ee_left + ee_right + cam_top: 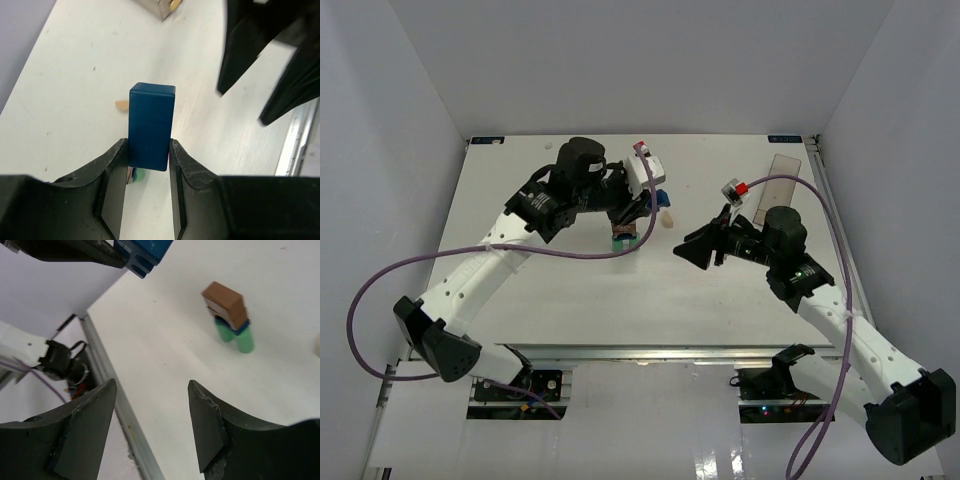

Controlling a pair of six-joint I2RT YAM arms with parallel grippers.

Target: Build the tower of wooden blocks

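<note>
My left gripper [148, 150] is shut on a blue block [151, 127], which hangs in the air with its long side pointing away from the fingers. In the top view this gripper [655, 200] is above and just behind the small tower [625, 237]. The right wrist view shows the tower [230, 315] as a brown brick over a blue piece on two green cylinders [239, 338]. A tan piece [667, 222] lies on the table beside it. My right gripper [695, 250] stands open and empty to the tower's right, its fingers [207, 420] apart.
A clear plastic box [783, 175] lies at the back right of the white table [570, 290]. The table's metal front rail [117, 410] runs along its front edge. White walls close in the back and both sides.
</note>
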